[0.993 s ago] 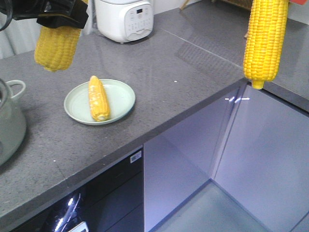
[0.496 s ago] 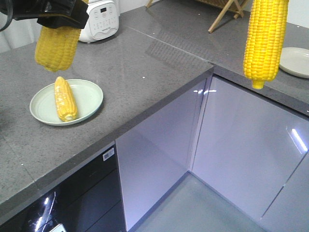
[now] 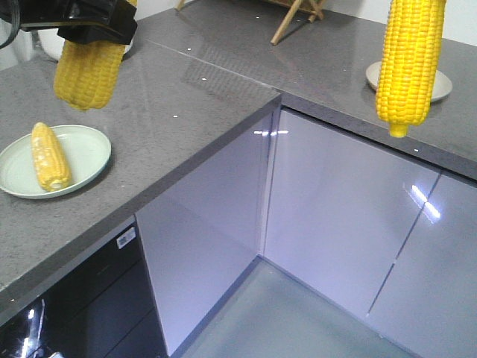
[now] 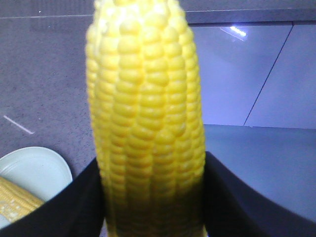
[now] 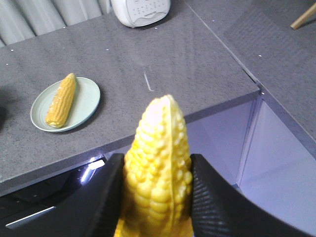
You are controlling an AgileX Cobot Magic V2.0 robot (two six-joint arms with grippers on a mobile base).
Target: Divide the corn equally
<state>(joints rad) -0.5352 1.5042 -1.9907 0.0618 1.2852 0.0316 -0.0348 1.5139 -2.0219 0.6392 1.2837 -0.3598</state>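
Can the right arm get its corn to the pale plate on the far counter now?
Probably not: the pale plate lies on open counter far behind the corn in the right pincer, with open floor between. Depth is unclear.

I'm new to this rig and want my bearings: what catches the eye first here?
Two yellow cobs hang in the air: the left cob in the left gripper at the front view's upper left, the right cob in the right gripper at upper right. A third cob lies on a green plate on the counter at left; a second plate sits on the far counter behind the right cob.
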